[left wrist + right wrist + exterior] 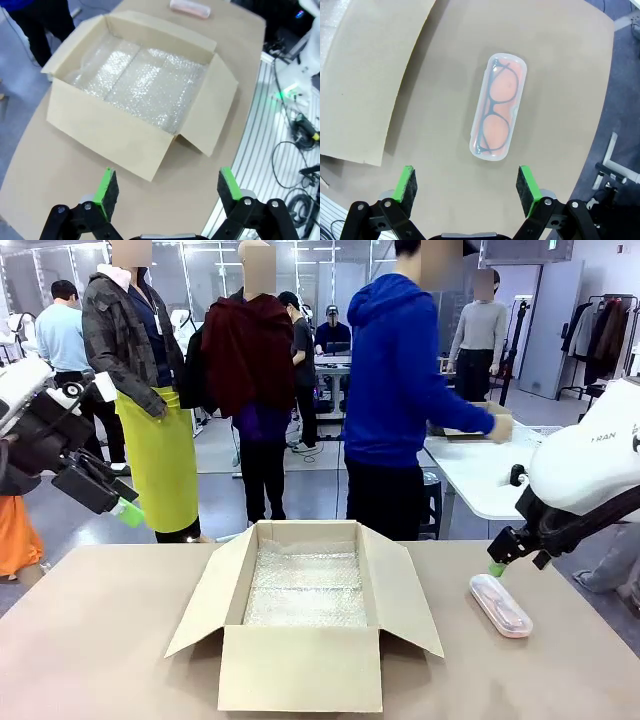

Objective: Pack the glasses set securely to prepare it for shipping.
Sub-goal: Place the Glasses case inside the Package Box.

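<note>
The right gripper (pixel 465 186) hangs with its green pads (pixel 405 182) spread wide and nothing between them. At 12 o'clock from them, well clear of both pads, the pale pink case (pixel 499 107) lies flat on the table (pixel 560 70). Its long axis runs 12 to 6, and dark eyeglass frames show through the lid. Bare tabletop rings the case on every side. A flap of the cardboard box (pixel 365 75) reaches in from 10 o'clock and stays apart from the case, and the table's curved edge falls away at 3 o'clock.

The left gripper (pixel 168 192) is also wide open and empty, held high off the table. At 12 o'clock below it, the box stands with all four flaps folded out, and bubble wrap (pixel 140 80) covers its floor. There is free tabletop around the box's walls.

In the front view the right gripper can be made out, just above the case. The wrap hides the box's bottom. In the left wrist view the picture's top edge cuts off the pink case at 12 o'clock.
</note>
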Robot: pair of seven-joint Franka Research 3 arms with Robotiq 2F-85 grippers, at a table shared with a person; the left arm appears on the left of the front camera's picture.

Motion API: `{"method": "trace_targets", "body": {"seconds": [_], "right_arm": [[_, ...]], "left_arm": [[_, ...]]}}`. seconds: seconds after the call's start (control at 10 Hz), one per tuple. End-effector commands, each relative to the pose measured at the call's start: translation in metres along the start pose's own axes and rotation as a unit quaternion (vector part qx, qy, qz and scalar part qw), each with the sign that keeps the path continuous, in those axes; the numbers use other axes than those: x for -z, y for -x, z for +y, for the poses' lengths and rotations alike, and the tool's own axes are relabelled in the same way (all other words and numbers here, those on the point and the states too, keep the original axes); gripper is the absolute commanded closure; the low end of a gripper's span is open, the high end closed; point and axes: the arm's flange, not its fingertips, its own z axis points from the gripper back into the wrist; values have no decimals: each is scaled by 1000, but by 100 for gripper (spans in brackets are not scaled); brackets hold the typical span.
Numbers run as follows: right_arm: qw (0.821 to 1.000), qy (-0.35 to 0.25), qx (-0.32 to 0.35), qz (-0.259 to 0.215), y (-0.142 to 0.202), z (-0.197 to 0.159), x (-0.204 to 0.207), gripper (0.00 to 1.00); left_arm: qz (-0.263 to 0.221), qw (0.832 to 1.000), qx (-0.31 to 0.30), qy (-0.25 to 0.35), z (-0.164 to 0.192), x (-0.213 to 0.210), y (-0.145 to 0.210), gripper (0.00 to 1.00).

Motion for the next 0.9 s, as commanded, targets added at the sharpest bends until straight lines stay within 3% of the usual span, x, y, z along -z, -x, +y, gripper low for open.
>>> {"method": "trace_targets", "body": {"seconds": [0.0, 0.1, 0.8], "right_arm": [[1000, 0, 1, 2, 0, -1, 1, 0], [998, 10, 29, 47, -12, -17, 15, 0], [989, 0, 90, 120, -46, -35, 98, 0]], "left_arm": [[-2, 1000, 5, 1, 0, 0, -2, 0], [-2, 1000, 5, 1, 0, 0, -2, 0], [-2, 1000, 5, 1, 0, 0, -2, 0]]}}
